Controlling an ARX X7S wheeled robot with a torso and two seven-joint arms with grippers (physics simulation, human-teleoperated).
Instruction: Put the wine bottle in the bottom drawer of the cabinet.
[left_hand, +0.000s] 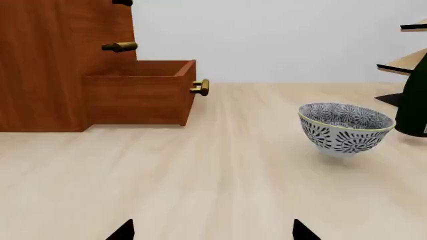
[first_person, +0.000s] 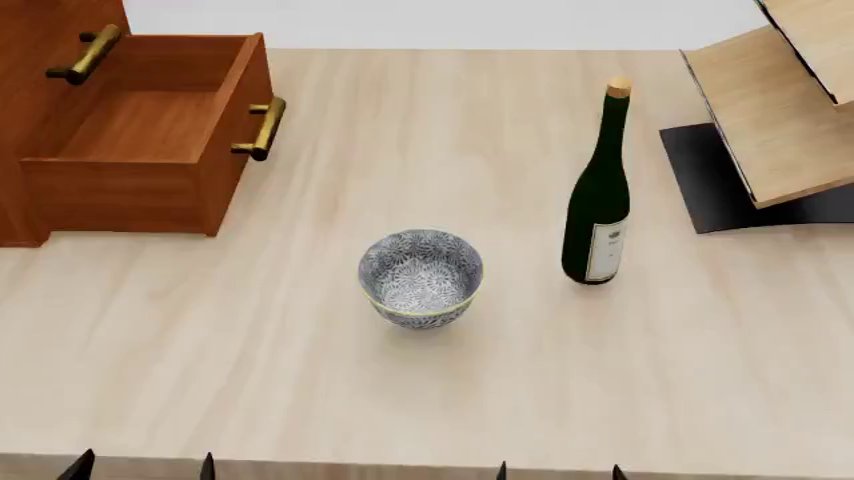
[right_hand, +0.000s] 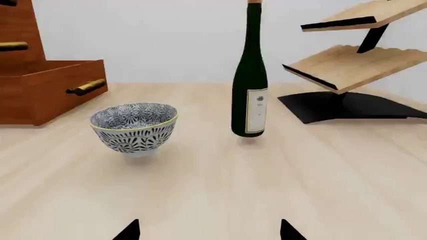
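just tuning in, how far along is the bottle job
Done: the bottom drawer of the cabinet stands pulled open and empty. In hand: nothing; both grippers sit open at the near table edge. Left: grasp the wine bottle, upright beside the patterned bowl, and place it inside.

A pale wood-grain desk (first_person: 400, 400) fills nearly the whole head view, its long streaks of grain running roughly straight up the frame. Light falls evenly on it and shadows are faint. Along the top edge of that view, behind the desk's far edge, runs a strip of plain light grey wall (first_person: 441, 22). In both wrist views the same wall (left_hand: 280, 40) rises blank and uniform behind the desk, with no seam or window visible. At the upper right of the head view stands a light-wood slanted rack (first_person: 781, 110) on a flat black base (first_person: 714, 190), which rests on the desk.
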